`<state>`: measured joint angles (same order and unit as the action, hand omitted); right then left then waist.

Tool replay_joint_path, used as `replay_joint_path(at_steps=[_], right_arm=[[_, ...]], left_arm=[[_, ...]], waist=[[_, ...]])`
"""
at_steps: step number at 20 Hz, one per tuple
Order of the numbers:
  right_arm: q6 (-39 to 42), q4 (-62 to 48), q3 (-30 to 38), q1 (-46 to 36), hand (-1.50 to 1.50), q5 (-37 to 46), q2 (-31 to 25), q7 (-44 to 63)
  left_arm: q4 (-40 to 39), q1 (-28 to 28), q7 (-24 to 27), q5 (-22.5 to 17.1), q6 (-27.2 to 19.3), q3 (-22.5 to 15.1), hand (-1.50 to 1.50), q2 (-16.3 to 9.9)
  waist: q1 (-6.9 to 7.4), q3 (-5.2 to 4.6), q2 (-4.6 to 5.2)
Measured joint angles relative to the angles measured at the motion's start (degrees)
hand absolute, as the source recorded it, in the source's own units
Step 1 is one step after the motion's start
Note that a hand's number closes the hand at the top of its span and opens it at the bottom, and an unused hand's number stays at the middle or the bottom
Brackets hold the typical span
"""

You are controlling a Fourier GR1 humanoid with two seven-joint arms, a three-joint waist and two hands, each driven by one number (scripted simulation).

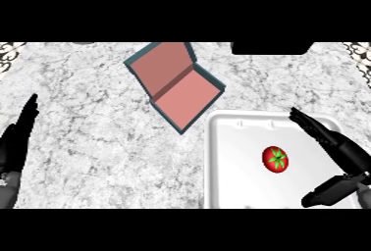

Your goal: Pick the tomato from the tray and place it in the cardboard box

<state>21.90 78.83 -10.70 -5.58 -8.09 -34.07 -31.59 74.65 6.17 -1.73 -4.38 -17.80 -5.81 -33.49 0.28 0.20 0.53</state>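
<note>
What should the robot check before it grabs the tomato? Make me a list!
1. Tomato lies on the white tray: ok.
2. Nothing covers the tomato: ok.
3. Right hand is open, fingers and thumb spread to the tomato's right: ok.
4. Right hand touches the tomato: not ok, there is a gap.
5. Box sits open on the counter, up and left of the tray: ok.
6. Left hand rests open at the left edge, out of the way: ok.

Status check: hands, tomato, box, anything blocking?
Right hand open beside tomato, not touching. Left hand open, resting at left edge. Tomato on white tray. Box open, path clear.
</note>
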Motion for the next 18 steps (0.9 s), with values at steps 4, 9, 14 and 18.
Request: replay_joint_path(at_steps=[4,9,14,18], right_arm=[[2.2,-9.7,1.3,-2.6,-1.5,3.7,-2.5,-11.3],[-2.9,-14.9,-0.8,-7.8,-1.5,14.4,-7.7,-15.7],[-3.2,-16.1,-5.8,-12.7,-1.5,23.2,-11.8,-15.7],[-1.5,-14.3,-10.5,-16.7,-1.5,29.5,-12.5,-11.4]], left_arm=[[-0.7,-0.3,0.5,0.7,0.4,0.0,0.0,0.3],[-0.8,1.6,-1.1,1.8,0.3,-0.7,0.0,1.0],[-0.6,1.6,-1.8,2.7,0.3,-0.8,0.0,1.6],[-1.5,1.5,-1.1,2.9,0.8,0.0,0.0,1.6]], waist=[[0.62,0.01,-0.04],[1.01,-0.04,-0.06],[1.03,-0.13,-0.25],[0.89,-0.21,-0.38]])
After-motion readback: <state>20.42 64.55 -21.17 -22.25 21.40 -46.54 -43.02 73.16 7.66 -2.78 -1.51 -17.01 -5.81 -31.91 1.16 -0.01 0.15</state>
